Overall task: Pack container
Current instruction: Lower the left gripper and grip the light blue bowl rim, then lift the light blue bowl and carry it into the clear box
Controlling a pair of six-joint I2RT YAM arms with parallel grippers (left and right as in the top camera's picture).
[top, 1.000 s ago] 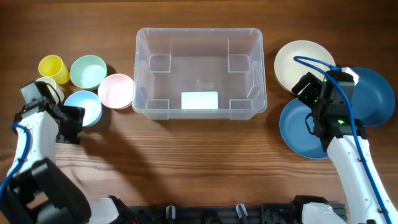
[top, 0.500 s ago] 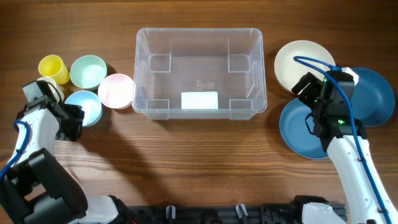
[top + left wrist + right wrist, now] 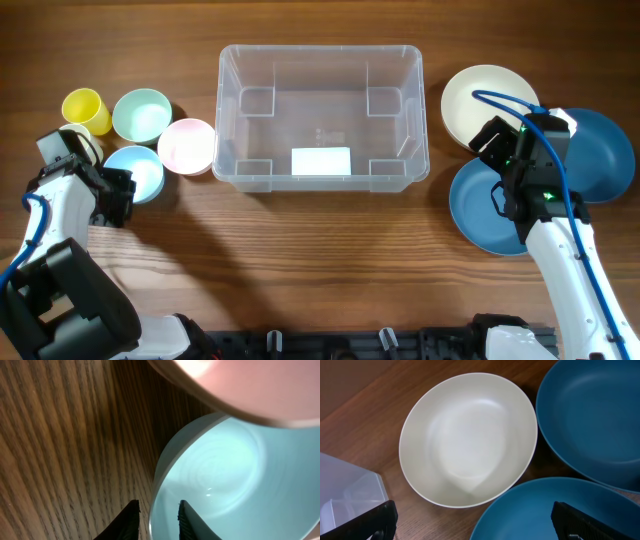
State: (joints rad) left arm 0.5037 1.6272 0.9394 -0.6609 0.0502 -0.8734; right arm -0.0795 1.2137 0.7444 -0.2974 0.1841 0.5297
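Observation:
The clear rectangular container (image 3: 320, 48) stands empty at the table's back middle, a white label on its base; its corner shows in the right wrist view (image 3: 345, 492). My left gripper (image 3: 118, 195) (image 3: 157, 515) straddles the rim of a light blue bowl (image 3: 142, 170) (image 3: 235, 475), one finger inside and one outside, with a small gap on each side. My right gripper (image 3: 497, 165) (image 3: 475, 522) is wide open and empty, above the far edge of a dark blue plate (image 3: 478, 212) (image 3: 560, 510).
Left of the container are a pink bowl (image 3: 187, 145) (image 3: 250, 385), a green bowl (image 3: 142, 114) and a yellow cup (image 3: 85, 108). On the right are a cream plate (image 3: 480, 98) (image 3: 470, 440) and a second dark blue plate (image 3: 605, 150) (image 3: 595, 415).
My left arm shifted slightly a second ago and has held still since. The right arm has not moved.

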